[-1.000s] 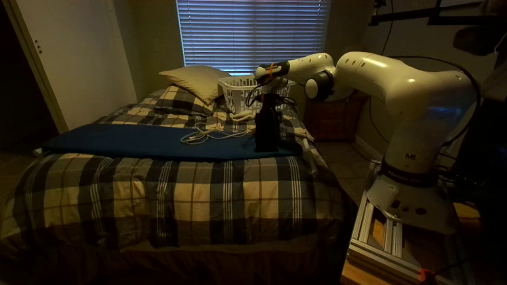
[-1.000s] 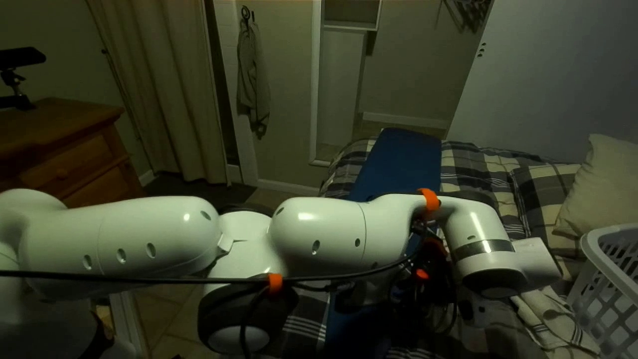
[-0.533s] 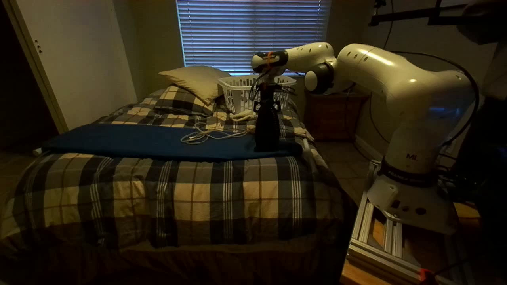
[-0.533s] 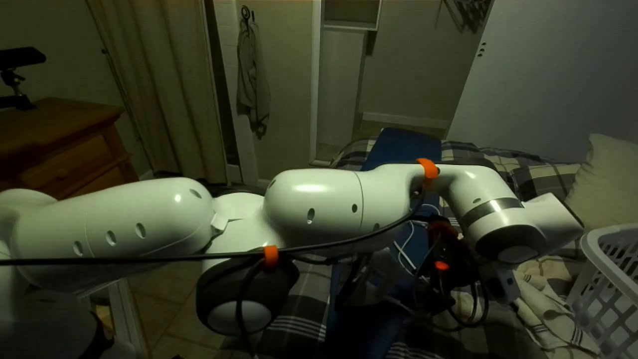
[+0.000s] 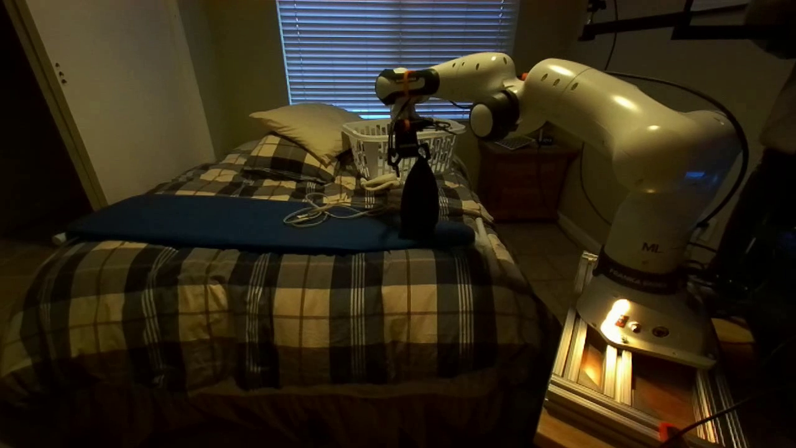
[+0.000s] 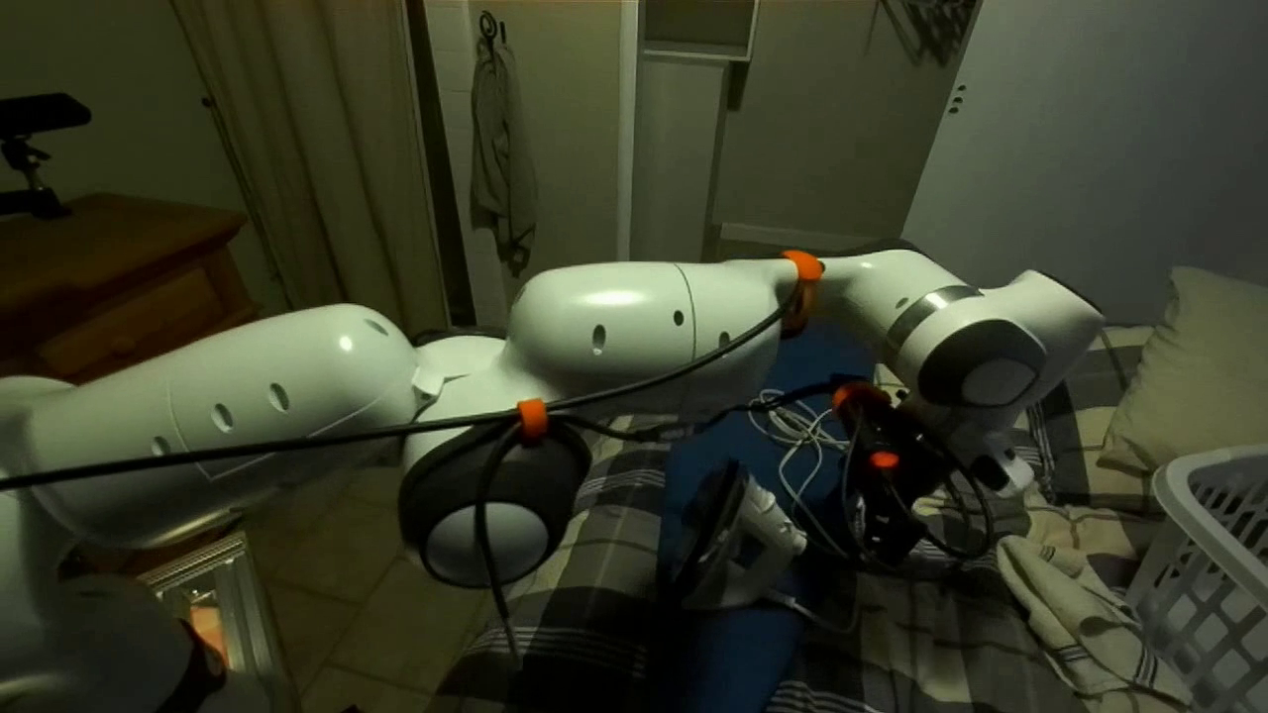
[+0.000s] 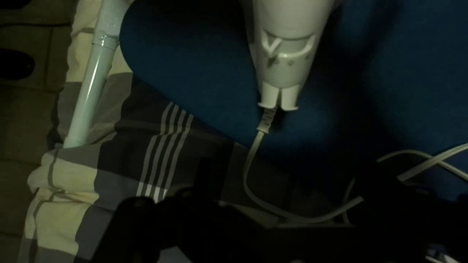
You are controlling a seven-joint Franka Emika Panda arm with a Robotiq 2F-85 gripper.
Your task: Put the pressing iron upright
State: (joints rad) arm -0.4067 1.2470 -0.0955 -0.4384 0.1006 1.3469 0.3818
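The pressing iron (image 6: 723, 579) stands upright on its heel on the blue ironing board, tip up, in both exterior views. It shows there as a dark teardrop shape (image 5: 420, 200) and as a white body with a handle. In the wrist view the white rear of its handle (image 7: 287, 51) is at the top, with the cord leaving it. My gripper (image 5: 410, 165) is above and beside the iron's tip, apart from it. In the wrist view its dark fingers (image 7: 292, 170) are spread, with only the cord and bedding seen beyond the gap.
The blue ironing board (image 5: 205, 218) lies across a plaid bed (image 5: 298, 317). A white cord (image 7: 310, 219) runs from the iron and lies coiled on the board. A white laundry basket (image 6: 1179, 485), a folded cloth (image 6: 1070, 604) and a white pillow (image 6: 1199, 386) are beyond the gripper.
My gripper has risen from around the iron's upper part and moved off towards the pillow side, now apart from it. The iron stays upright in the same place.
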